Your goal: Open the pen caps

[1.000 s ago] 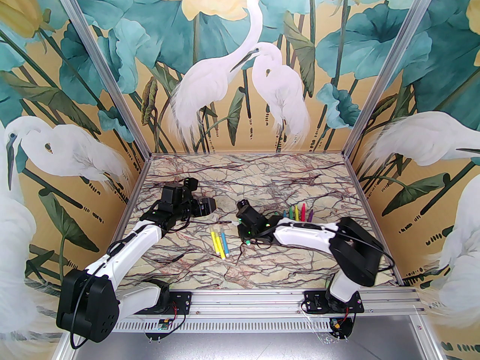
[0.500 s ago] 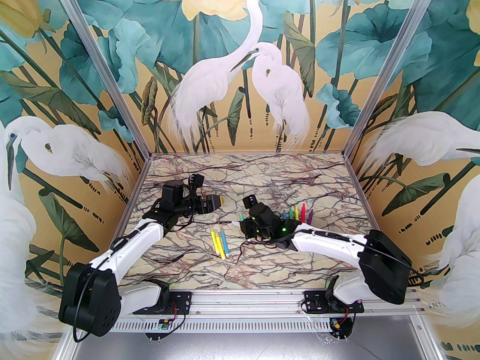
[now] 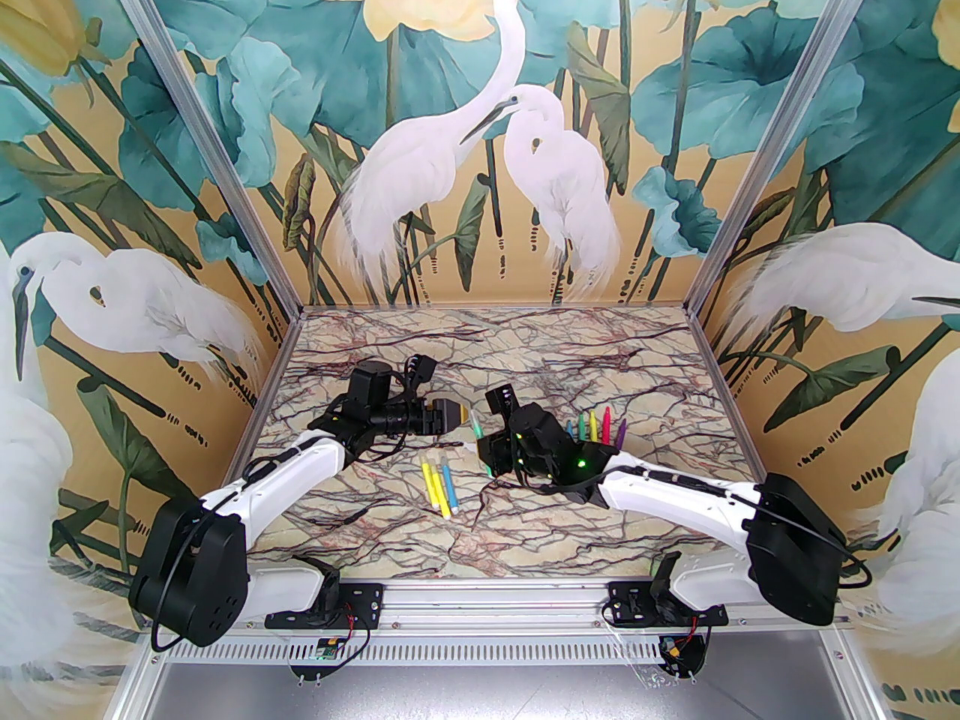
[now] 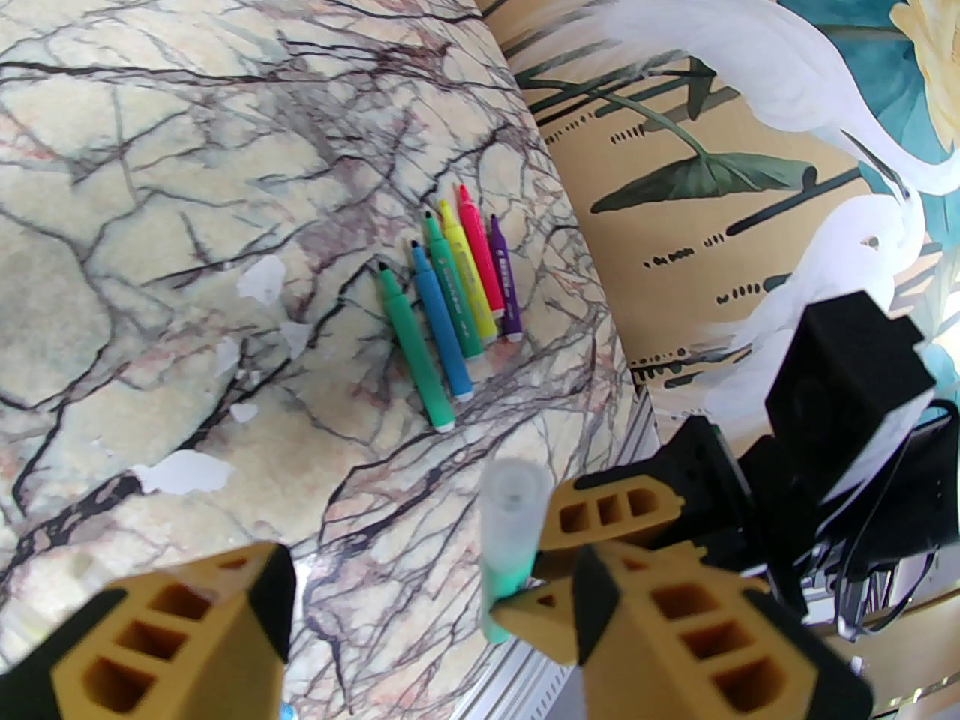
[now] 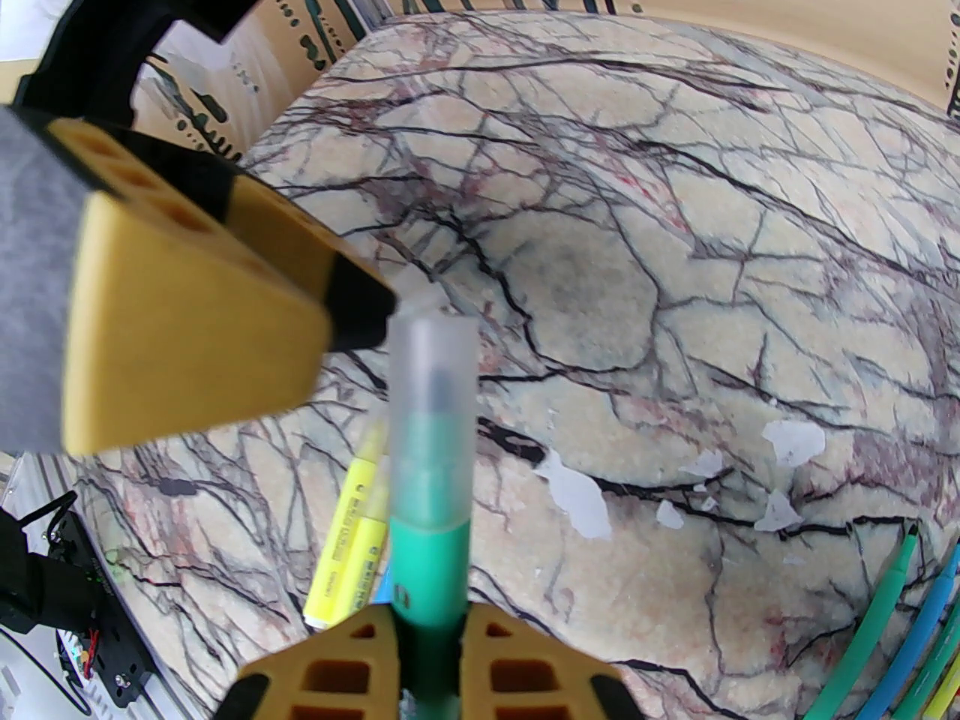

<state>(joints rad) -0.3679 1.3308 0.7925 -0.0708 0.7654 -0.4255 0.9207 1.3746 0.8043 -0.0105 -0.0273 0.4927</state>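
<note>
Mustard-yellow right fingers (image 5: 352,672) are clamped together on the body of a green pen (image 5: 429,574), holding it above the desk (image 3: 525,357) with its clear cap (image 5: 435,379) pointing toward the other arm. The left fingers (image 4: 172,642) stand apart on either side of that cap, one tip just beside it, not yet closed. The step in hand looks like the grab on the cap. Next they need to pinch the cap alone, clear of the green body, then pull straight along the pen while the right side holds firm. Farther out, six uncapped pens (image 4: 442,312) lie in a row to the right, and three capped pens (image 3: 439,486) wait near the middle. Nothing blocks the pull; crowding between the two sets of fingers is the risk.
</note>
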